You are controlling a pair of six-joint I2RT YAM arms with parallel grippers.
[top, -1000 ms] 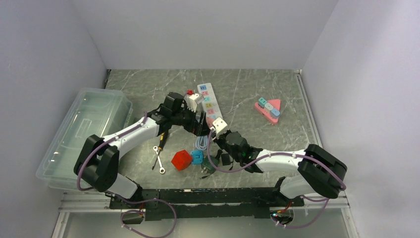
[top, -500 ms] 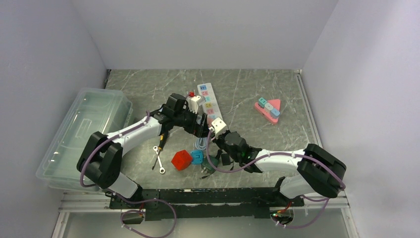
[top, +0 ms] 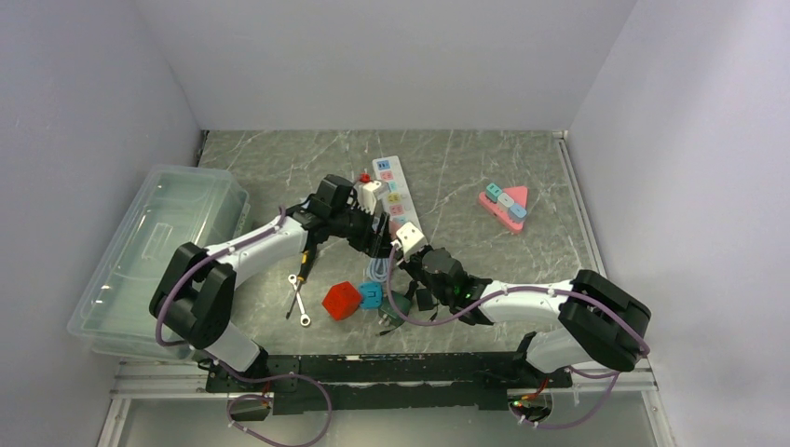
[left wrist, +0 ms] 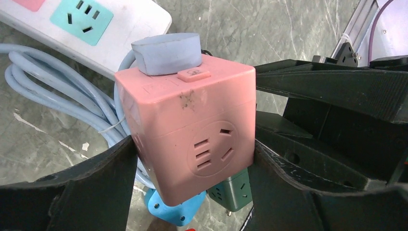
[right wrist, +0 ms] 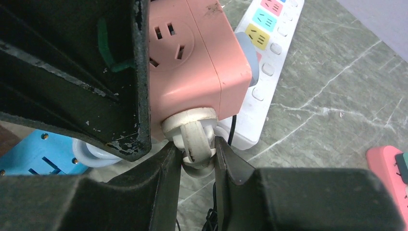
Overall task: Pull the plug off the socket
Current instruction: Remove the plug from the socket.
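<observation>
- The white plug [right wrist: 191,126] sits against the lower face of the pink cube socket [right wrist: 190,57], near the centre of the surface [top: 466,177].
- The right pincer [right wrist: 198,156] is clenched on the white plug, with one finger on each side of its neck.
- The left pincer [left wrist: 192,166] grasps the pink cube socket by two opposite side faces.
- A white power strip [left wrist: 91,24] and a coiled light blue cable [left wrist: 53,91] lie just beside the socket.
- A blue cube [top: 371,295] and a red cube [top: 341,300] rest nearer the arm bases.

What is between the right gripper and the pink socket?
A white plug: the right wrist view shows the right gripper pinching it where it sticks out of the pink socket.
</observation>
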